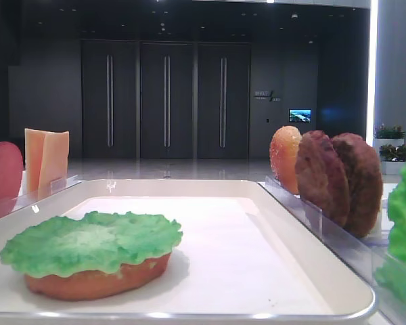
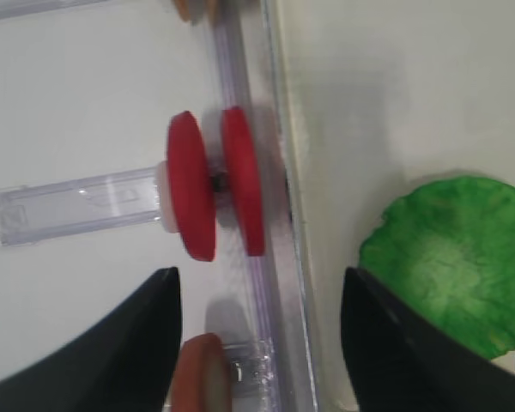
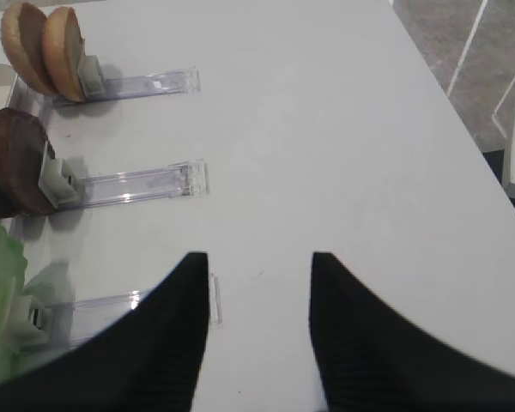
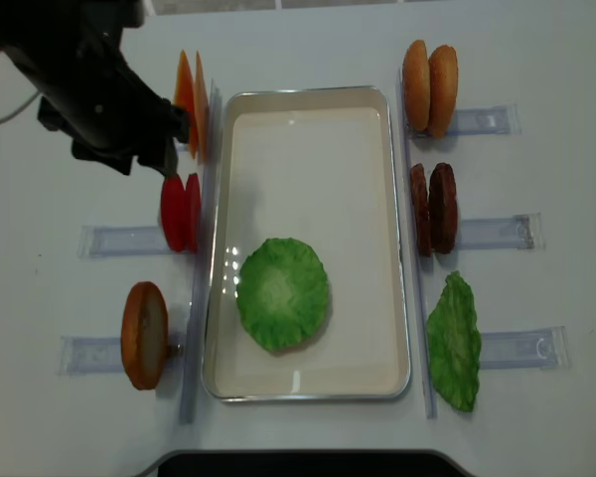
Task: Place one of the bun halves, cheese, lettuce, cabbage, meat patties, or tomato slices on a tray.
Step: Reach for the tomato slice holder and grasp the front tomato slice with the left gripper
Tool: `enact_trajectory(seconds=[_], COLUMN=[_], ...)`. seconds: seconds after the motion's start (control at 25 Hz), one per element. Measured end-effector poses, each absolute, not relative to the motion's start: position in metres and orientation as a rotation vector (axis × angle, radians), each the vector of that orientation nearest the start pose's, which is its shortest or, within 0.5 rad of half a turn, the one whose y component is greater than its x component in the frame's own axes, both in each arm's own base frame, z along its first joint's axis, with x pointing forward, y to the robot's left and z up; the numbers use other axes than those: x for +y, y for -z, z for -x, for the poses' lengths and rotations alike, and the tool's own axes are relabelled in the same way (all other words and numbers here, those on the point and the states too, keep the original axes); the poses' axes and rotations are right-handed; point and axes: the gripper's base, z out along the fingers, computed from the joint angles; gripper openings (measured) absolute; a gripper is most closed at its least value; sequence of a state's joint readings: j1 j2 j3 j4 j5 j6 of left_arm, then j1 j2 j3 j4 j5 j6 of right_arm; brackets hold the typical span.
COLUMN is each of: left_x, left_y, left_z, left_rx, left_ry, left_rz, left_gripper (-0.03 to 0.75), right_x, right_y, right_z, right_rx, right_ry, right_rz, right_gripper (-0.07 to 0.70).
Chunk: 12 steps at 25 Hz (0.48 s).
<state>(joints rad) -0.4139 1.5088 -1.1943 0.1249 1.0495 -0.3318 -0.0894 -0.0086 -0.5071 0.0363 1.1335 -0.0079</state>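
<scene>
A tray (image 4: pixel 308 109) sits mid-table with lettuce (image 4: pixel 283 293) lying on a bun half (image 1: pixel 98 281) inside it. Tomato slices (image 4: pixel 181 213) and cheese (image 4: pixel 191 104) stand left of it; meat patties (image 4: pixel 433 208) stand right.

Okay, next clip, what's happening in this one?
A two-armed robot is building a toy burger on the white tray. A bun half already lies there with a lettuce leaf on top. The left gripper is open and holds nothing; it hangs over the two upright tomato slices in their clear holder beside the tray's left edge, probably the next pick. The right gripper is open over bare table, away from the patties and spare buns.
</scene>
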Motion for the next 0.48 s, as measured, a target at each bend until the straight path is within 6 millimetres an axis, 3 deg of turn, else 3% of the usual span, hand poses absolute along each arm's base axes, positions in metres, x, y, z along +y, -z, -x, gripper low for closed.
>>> enact_trajectory(seconds=[0.12,0.48], left_x=[-0.1259,-0.1262], left_y=[-0.2859,-0.2861], left_z=[-0.2692,-0.2693], left_rx=[2.812,2.806], left_ry=[0.01,-0.003], left_rz=[-0.183,-0.157], left_gripper=[0.454,0.454], right_x=[0.0039,0.0039], right_y=[-0.2734,-0.2734], right_z=[0.0099,0.0099], right_rx=[2.099,2.099], right_ry=[0.015,0.015], right_rz=[-0.082,-0.082], right_gripper=[0.275,0.275])
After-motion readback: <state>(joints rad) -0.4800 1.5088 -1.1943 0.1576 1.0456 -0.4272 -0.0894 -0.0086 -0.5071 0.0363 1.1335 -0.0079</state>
